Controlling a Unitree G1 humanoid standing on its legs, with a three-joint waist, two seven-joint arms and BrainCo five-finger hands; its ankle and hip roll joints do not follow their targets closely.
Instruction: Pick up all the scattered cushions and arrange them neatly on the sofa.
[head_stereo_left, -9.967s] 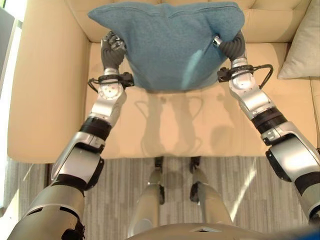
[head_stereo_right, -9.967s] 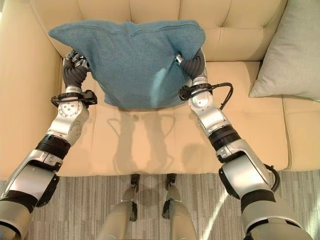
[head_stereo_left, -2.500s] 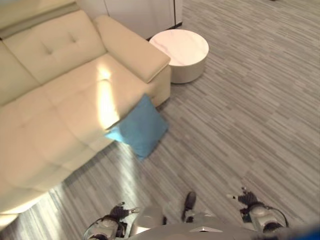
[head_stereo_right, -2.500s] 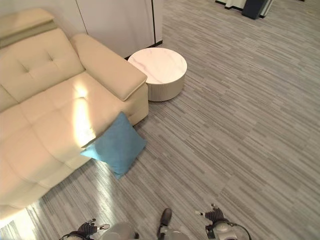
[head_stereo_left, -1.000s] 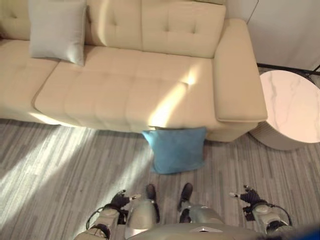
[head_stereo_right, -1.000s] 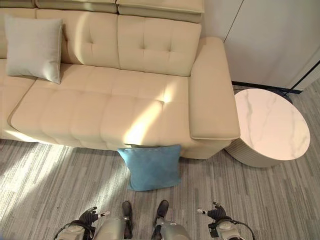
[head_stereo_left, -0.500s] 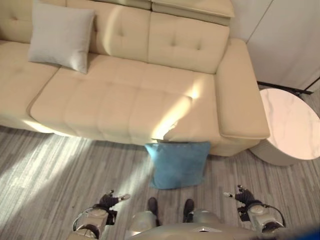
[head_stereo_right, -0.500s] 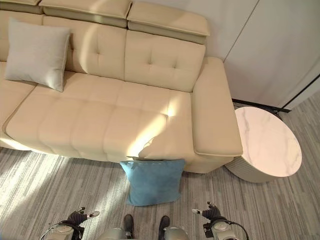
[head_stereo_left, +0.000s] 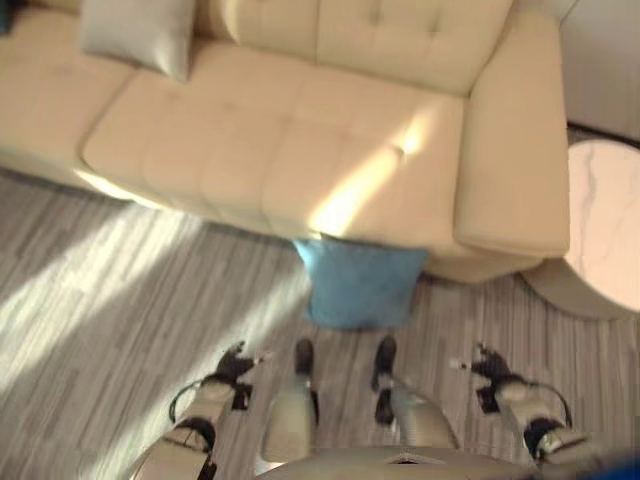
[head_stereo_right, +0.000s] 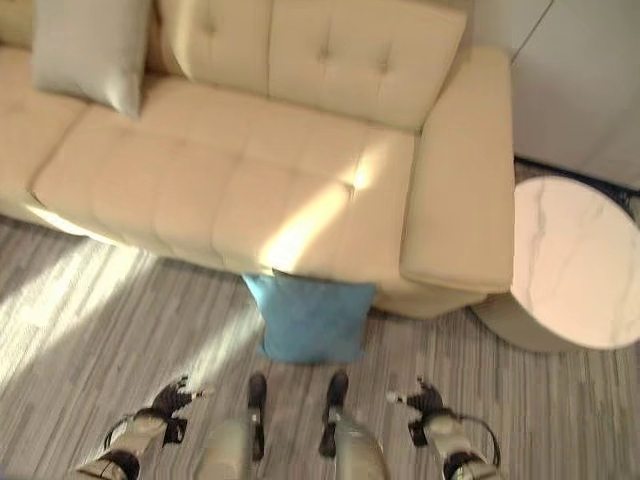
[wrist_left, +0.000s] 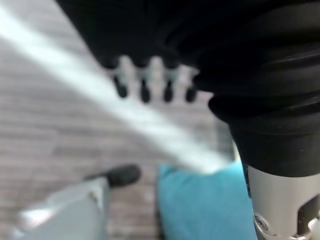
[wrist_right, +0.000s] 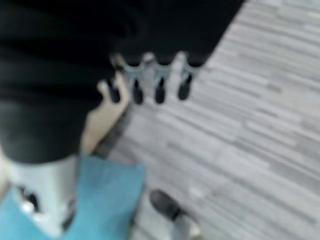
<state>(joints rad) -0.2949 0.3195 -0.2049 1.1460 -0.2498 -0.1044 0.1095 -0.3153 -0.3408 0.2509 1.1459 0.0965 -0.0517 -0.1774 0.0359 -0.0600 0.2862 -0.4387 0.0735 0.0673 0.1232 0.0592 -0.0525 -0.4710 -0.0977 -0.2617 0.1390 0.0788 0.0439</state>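
A blue cushion (head_stereo_left: 360, 285) leans on the floor against the front of the cream sofa (head_stereo_left: 280, 150), straight ahead of me. It also appears in the left wrist view as the blue cushion (wrist_left: 205, 205) and in the right wrist view as the blue cushion (wrist_right: 100, 200). A grey cushion (head_stereo_left: 140, 35) stands against the sofa's backrest at far left. My left hand (head_stereo_left: 232, 365) hangs low at lower left, fingers straight and empty. My right hand (head_stereo_left: 488, 368) hangs at lower right, likewise open and empty. Both are well short of the blue cushion.
A round white marble side table (head_stereo_right: 575, 275) stands to the right of the sofa's armrest (head_stereo_right: 460, 180). Grey striped flooring (head_stereo_left: 90, 300) spreads to the left, crossed by bands of sunlight. A white wall panel (head_stereo_right: 580, 70) rises behind the table.
The camera has dipped and drawn a little closer, so the sofa and blue cushion sit larger and higher. Both hands show slightly higher in the picture. The cushion itself has not moved.
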